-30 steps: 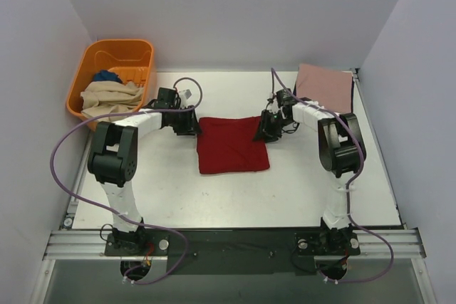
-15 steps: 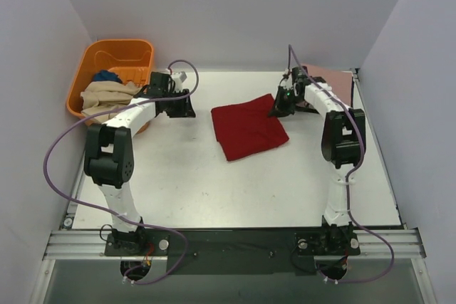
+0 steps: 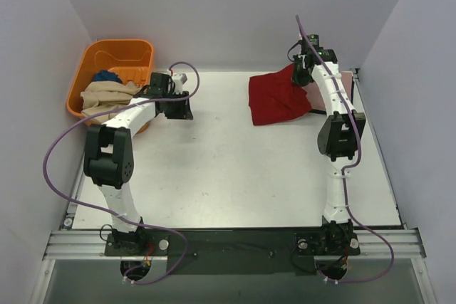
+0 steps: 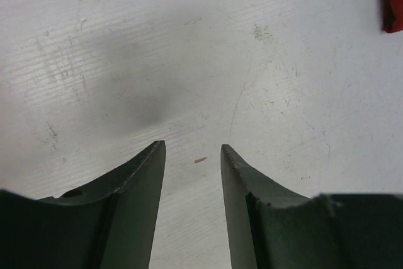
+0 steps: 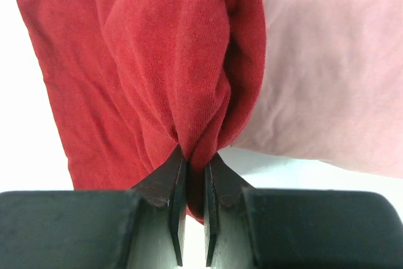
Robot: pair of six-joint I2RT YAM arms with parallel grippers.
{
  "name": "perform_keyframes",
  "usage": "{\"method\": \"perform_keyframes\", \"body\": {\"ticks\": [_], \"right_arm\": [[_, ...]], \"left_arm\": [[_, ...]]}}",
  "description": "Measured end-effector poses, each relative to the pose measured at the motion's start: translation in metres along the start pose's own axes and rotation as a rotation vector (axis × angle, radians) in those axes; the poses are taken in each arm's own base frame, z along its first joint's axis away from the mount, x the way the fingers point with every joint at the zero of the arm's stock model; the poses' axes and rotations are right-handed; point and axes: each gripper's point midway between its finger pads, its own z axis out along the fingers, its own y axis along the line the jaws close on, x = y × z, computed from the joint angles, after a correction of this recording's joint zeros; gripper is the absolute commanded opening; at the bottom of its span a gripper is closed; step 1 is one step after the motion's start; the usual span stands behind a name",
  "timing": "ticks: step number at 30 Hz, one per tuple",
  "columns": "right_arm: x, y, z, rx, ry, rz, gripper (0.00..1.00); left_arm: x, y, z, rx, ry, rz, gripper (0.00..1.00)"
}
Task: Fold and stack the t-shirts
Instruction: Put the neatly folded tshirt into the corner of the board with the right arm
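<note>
Right gripper (image 5: 192, 162) is clamped on a bunched fold of the dark red t-shirt (image 5: 145, 61), which drapes at the far right of the table (image 3: 214, 176) with its edge overlapping the flat dusty pink t-shirt (image 5: 334, 61) (probably the base of the stack, so red looks bound for pink). Left gripper (image 4: 192, 146) hovers over bare tabletop, jaws apart and empty, near the orange basket (image 3: 117, 44) holding the beige t-shirt (image 3: 107, 94). No brand, label or writing is readable.
</note>
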Motion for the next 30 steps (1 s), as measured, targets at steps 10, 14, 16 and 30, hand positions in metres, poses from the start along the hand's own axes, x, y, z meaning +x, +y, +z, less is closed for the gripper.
{"method": "perform_keyframes", "body": {"ticks": [10, 14, 16, 30], "right_arm": [[-0.027, -0.037, -0.011, 0.085, -0.066, -0.032, 0.00], [-0.029, -0.057, -0.012, 0.121, -0.068, -0.052, 0.00], [-0.031, -0.066, -0.014, 0.134, -0.071, -0.049, 0.00], [-0.058, -0.114, -0.041, 0.113, -0.146, 0.043, 0.00]], "left_arm": [[0.000, 0.002, 0.000, -0.007, -0.001, 0.010, 0.50], [0.000, 0.002, 0.000, -0.007, -0.001, 0.015, 0.50], [0.000, 0.002, 0.000, -0.007, -0.001, 0.016, 0.50], [0.000, 0.005, 0.000, -0.021, -0.002, 0.029, 0.51]]}}
